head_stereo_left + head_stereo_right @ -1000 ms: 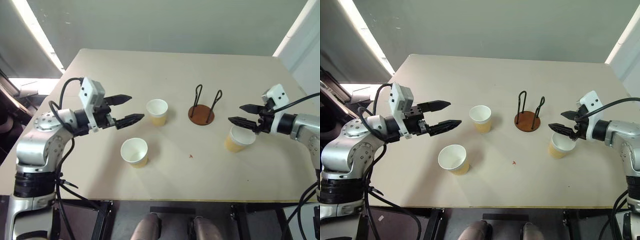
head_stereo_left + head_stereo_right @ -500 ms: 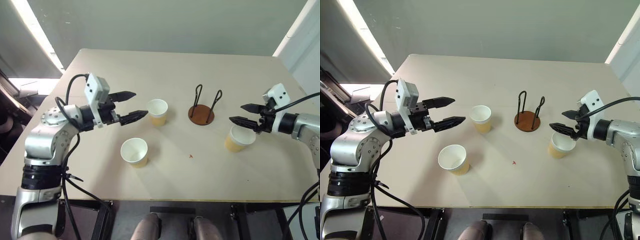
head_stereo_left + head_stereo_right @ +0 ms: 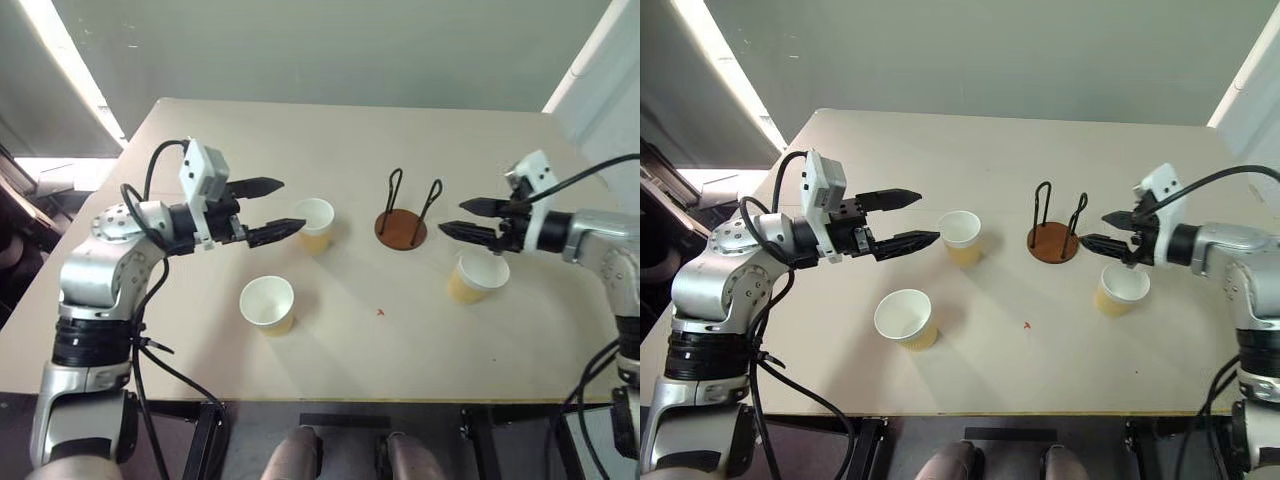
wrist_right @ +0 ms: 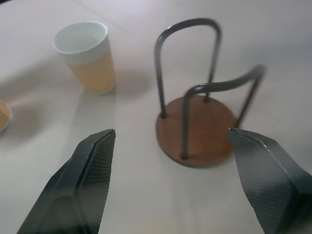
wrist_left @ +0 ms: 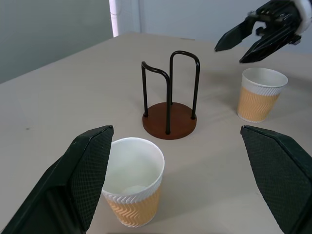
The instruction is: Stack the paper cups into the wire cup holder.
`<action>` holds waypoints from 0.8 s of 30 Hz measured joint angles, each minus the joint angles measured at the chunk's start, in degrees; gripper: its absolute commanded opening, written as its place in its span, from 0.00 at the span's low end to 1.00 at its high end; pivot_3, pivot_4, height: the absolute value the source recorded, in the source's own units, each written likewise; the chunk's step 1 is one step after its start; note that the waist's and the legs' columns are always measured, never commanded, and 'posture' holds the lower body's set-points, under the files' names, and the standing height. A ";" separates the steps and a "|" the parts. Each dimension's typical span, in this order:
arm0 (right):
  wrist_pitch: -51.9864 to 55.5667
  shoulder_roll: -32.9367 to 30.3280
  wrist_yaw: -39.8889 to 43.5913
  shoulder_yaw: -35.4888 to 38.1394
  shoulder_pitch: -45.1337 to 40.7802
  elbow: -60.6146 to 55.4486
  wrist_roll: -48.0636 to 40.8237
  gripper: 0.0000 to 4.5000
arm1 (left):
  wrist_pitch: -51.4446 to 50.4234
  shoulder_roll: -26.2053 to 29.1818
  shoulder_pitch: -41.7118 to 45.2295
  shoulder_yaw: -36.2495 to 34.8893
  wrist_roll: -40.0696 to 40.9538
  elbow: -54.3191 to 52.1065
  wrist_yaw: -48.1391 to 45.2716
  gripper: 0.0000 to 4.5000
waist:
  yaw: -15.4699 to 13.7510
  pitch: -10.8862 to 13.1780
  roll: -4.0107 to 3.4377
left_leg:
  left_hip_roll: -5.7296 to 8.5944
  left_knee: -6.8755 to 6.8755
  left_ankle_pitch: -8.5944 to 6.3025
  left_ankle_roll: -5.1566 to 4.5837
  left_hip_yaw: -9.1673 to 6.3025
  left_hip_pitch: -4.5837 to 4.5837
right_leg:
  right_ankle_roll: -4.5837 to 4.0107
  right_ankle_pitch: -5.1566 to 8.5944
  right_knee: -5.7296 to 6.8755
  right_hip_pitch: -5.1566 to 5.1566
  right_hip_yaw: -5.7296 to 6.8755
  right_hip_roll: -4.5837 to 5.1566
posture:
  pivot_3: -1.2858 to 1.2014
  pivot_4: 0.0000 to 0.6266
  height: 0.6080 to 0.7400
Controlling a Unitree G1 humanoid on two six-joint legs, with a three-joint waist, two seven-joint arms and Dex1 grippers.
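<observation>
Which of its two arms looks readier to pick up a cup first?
Probably the left. The left pincer is open right beside the middle paper cup, its fingers either side of that cup in its wrist view. The right pincer is open too, but points over its cup toward the wire cup holder.

Two arms of rounded silver-grey shells with black joint bands. Black cables looping from the upper shells to the wrists. White box-shaped camera housing on each wrist. Left gripper (image 3: 274, 209) and right gripper (image 3: 464, 218): black mechanism blocks ending in two long, tapered black fingers (image 5: 83, 170), with a fine cross-hatched texture on the inner faces.
</observation>
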State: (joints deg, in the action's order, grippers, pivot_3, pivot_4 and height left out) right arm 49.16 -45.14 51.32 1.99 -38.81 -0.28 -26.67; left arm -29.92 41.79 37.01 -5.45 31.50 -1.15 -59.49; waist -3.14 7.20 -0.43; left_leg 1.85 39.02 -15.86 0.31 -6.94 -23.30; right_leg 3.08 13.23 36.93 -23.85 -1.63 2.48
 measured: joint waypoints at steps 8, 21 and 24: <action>-3.73 2.92 -0.16 -4.55 -4.45 10.15 5.39 0.84 | 0.12 0.03 -0.02 -0.06 -0.36 0.44 -0.23 1.00 | -0.17 0.00 0.00 | 0.00 -0.01 0.00 -0.01 -0.02 -0.05 | 0.00 0.00 0.02 -0.02 0.01 0.00 | 0.52 0.24 1.00; -7.80 8.51 -1.41 -5.54 -8.53 17.18 10.14 0.84 | 0.12 0.14 -0.02 -0.07 -0.42 0.41 -0.19 1.00 | -0.21 0.00 0.00 | 0.01 -0.01 0.00 0.00 -0.02 -0.08 | 0.00 0.00 0.01 -0.03 0.02 0.00 | 0.52 0.24 1.00; -7.37 8.81 -1.41 -5.44 -9.49 17.32 10.08 0.76 | 0.12 0.20 -0.03 -0.07 -0.42 0.40 -0.19 1.00 | -0.21 0.00 0.00 | 0.01 -0.01 0.00 0.00 -0.02 -0.09 | 0.00 0.00 0.01 -0.03 0.02 0.00 | 0.52 0.24 1.00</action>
State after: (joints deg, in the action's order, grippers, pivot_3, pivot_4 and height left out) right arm 41.79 -36.33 49.91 -3.46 -48.30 17.04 -16.59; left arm -29.80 41.99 36.98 -5.52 31.08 -0.74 -59.68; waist -3.35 7.20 -0.43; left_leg 1.86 39.01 -15.86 0.31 -6.96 -23.39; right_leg 3.08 13.23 36.94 -23.88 -1.61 2.48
